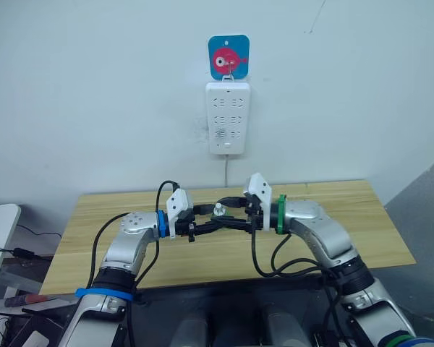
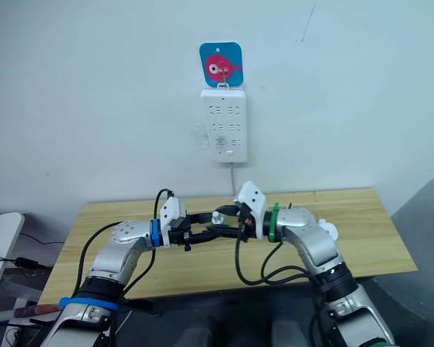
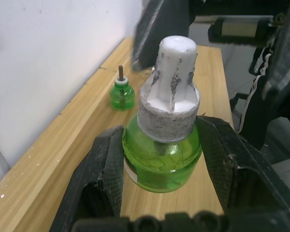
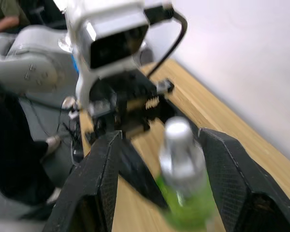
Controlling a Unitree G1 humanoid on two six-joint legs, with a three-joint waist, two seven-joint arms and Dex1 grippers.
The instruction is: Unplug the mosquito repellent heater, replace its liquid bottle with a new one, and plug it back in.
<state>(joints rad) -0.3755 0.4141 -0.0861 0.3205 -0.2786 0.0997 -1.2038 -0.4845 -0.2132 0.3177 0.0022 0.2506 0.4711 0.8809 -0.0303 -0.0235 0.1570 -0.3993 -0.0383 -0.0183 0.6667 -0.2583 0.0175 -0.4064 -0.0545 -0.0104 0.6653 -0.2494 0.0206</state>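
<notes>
Pale wood-grain bench (image 1: 347,217); white multi-socket power strip (image 1: 228,118) on the wall above. Left gripper (image 3: 159,159) fingers clamp a round translucent green bottle (image 3: 162,154) with ribbed white cap — right gripper (image 4: 157,183) fingers spread around it. Second green bottle (image 3: 122,94), uncapped, stands on the bench by the wall.

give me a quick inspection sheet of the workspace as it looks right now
surface: light wooden table against a white wall.
job's things: capped green bottle held above the table; second green bottle, wick bare, standing near the wall edge; heater: white, on the table behind the right arm.
clutter: nothing seen.
grippers: left end effector shut on the capped bottle's body; right end effector open, fingers either side of the white cap.
cables: black leads looping off both wrists; white cord below the power strip.
surroundings: blue and pink hook plate above the strip; a person's arm behind.
</notes>
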